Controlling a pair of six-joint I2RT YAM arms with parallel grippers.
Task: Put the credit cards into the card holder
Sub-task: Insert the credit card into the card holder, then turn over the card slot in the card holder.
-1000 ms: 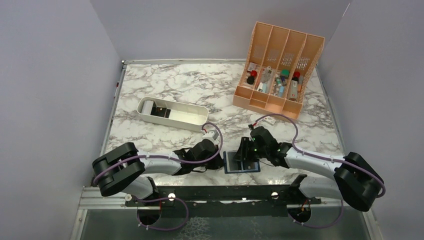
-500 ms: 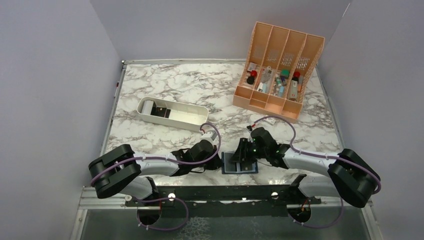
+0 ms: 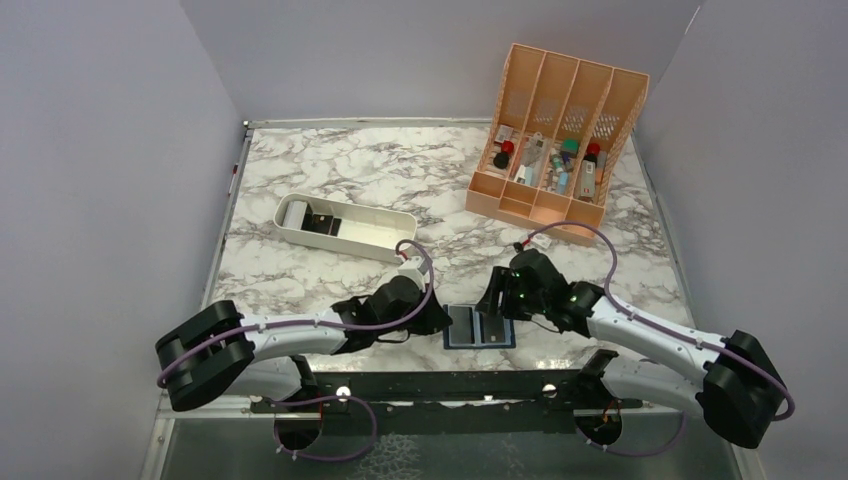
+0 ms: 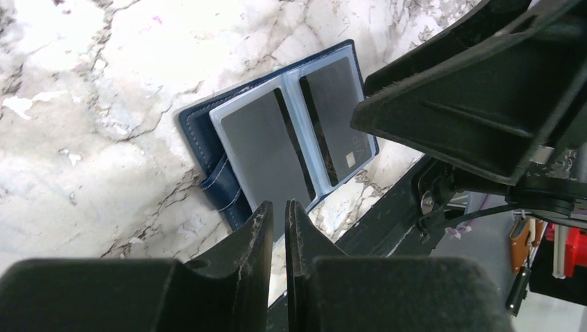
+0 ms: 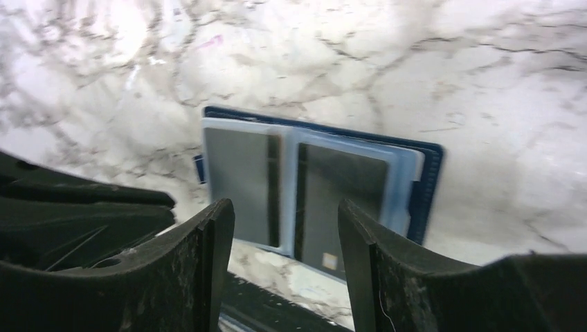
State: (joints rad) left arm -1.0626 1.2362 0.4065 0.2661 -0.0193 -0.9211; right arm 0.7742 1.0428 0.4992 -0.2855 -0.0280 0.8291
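because it lies opened flat at the near edge of the marble table [image 3: 350, 170], between the two arms, the card holder [image 5: 429, 180] faces its pale, glossy clear pockets upward. two thin dark credit cards [image 4: 263, 145] sit inside them. its cover is stitched navy with a snap tab. the left gripper [image 4: 279, 207] hangs beside it, jaws nearly pressed together, empty. the right gripper [image 5: 284, 207] hovers above, jaws spread wide, holding nothing.

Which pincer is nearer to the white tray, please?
Left. The left pincer lies on the near side and right of the white tray; the right pincer is farther right, over the right part of the open card holder.
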